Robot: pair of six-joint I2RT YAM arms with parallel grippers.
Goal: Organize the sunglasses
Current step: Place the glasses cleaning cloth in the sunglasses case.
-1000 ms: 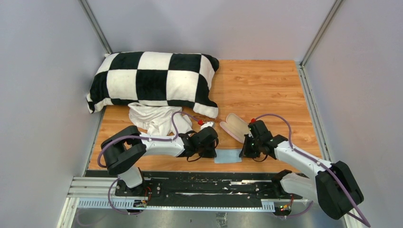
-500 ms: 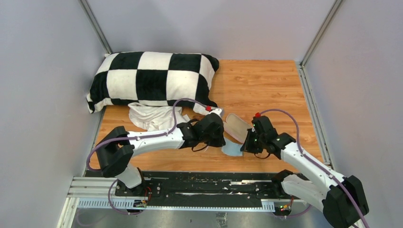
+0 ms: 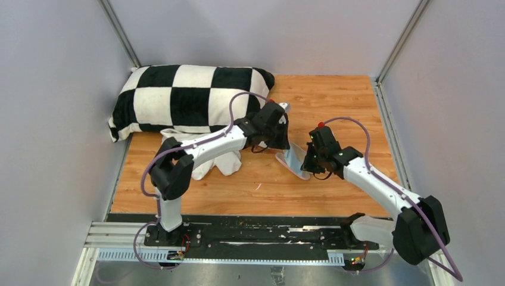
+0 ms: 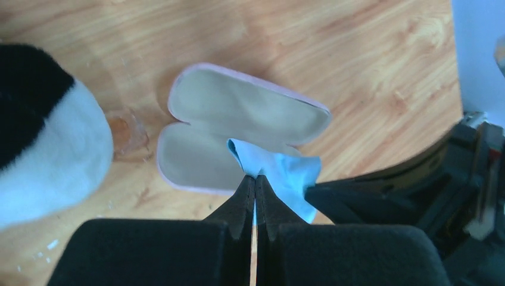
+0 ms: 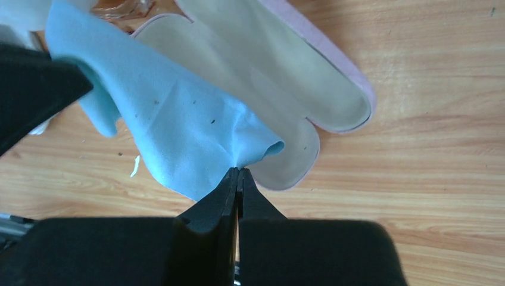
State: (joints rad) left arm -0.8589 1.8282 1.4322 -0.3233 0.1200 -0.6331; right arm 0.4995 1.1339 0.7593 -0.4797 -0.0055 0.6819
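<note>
Sunglasses [image 4: 126, 132]: only a brownish, see-through piece shows. It lies on the table [image 4: 369, 65] beyond and to the left of the left pincer's tips, just beside the near-left end of the case and next to the pillow [image 4: 41, 137]. The frame cannot be made out. In the right wrist view the same piece [image 5: 122, 7] sits at the top edge, far ahead of the right pincer and partly behind the cloth.

Left pincer [image 4: 255, 180]: jaws pressed together, pinching one corner of the light-blue cloth [image 4: 286, 176]. The cloth hangs directly ahead of the tips and drapes to their right.

Right pincer [image 5: 238, 174]: jaws likewise closed, nipping another edge of the cloth [image 5: 172, 125]. The cloth spreads up and to the left from the tips, towards the other arm.

Case [image 4: 238, 113]: pink outside, cream inside, lying open and flat on the table with both halves showing. It sits just beyond the left pincer's tips, under the raised cloth. Seen from the right pincer, the case [image 5: 286, 77] extends ahead and to the right.

Overhead view: the two pincers face each other above the table, the left pincer [image 3: 287, 146] near the right pincer [image 3: 306, 164], with the cloth [image 3: 293, 158] between them. The pillow [image 3: 190, 98] lies behind the left arm, and a heap of white fabric [image 3: 199, 152] lies beneath that arm.
</note>
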